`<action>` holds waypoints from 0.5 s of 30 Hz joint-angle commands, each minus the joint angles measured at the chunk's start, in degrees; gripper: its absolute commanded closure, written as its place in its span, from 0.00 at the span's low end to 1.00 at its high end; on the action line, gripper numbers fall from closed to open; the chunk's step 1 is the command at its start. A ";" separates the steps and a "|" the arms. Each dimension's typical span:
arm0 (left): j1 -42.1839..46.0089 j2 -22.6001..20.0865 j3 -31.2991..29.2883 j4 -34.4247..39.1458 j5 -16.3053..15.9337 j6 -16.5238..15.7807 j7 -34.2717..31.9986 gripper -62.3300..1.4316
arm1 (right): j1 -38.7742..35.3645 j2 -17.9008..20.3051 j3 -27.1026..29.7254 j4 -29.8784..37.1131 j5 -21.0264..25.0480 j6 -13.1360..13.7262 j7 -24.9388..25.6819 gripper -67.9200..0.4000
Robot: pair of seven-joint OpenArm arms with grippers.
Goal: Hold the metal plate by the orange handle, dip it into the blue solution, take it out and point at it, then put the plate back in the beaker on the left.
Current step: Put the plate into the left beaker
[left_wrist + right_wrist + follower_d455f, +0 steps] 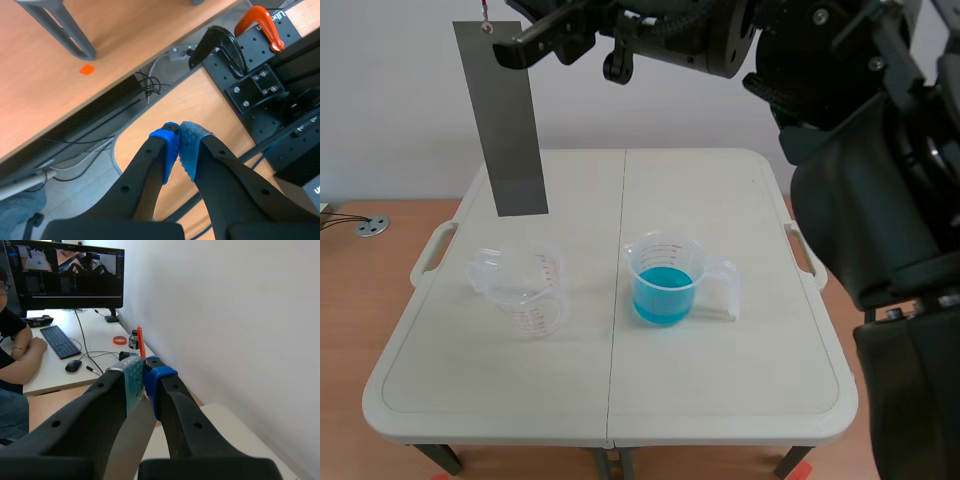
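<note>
Scene view: the right tool (pixel 512 47) hangs high over the far left part of the white desk (pixel 740 390), at the end of an arm stretched across the top. It is clamped on the orange handle (pixel 485 27) of the metal plate (pixel 507 125). The plate hangs straight down in the air, its lower edge well above the desk top. Below and a little nearer stands one clear beaker. The beaker of blue solution (pixel 663 285) sits near the middle of the desk, apart from it.

Left wrist view: the left tool (pixel 179 145) is closed on nothing, its blue pads pressed together. It points down at a wooden table top (pixel 45 85) with loose cables (pixel 150 85) and an orange clamp (pixel 262 27) on a black frame.

Right wrist view: the right tool (pixel 144 374) pinches the orange handle (pixel 140 342), which sticks up past the pads. The grey plate (pixel 131 440) drops away between the fingers. Beyond, a person (pixel 15 355) sits at a second desk (pixel 55 370) with a monitor (pixel 70 272), keyboard (pixel 59 341) and mouse (pixel 73 365).
</note>
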 commanded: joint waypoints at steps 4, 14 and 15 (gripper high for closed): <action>-0.20 0.17 0.50 0.33 -0.28 -0.11 -0.61 0.96 | 2.64 -1.62 -1.01 -2.86 -0.13 0.44 1.53 0.98; -0.98 0.15 0.50 0.07 -0.28 -0.13 -0.37 0.96 | 2.89 -4.04 -1.16 -9.18 -3.58 0.44 3.74 0.98; -1.01 0.15 0.50 -0.02 -0.28 -0.13 -0.37 0.96 | 2.89 -4.22 -1.16 -9.84 -3.78 0.44 4.09 0.98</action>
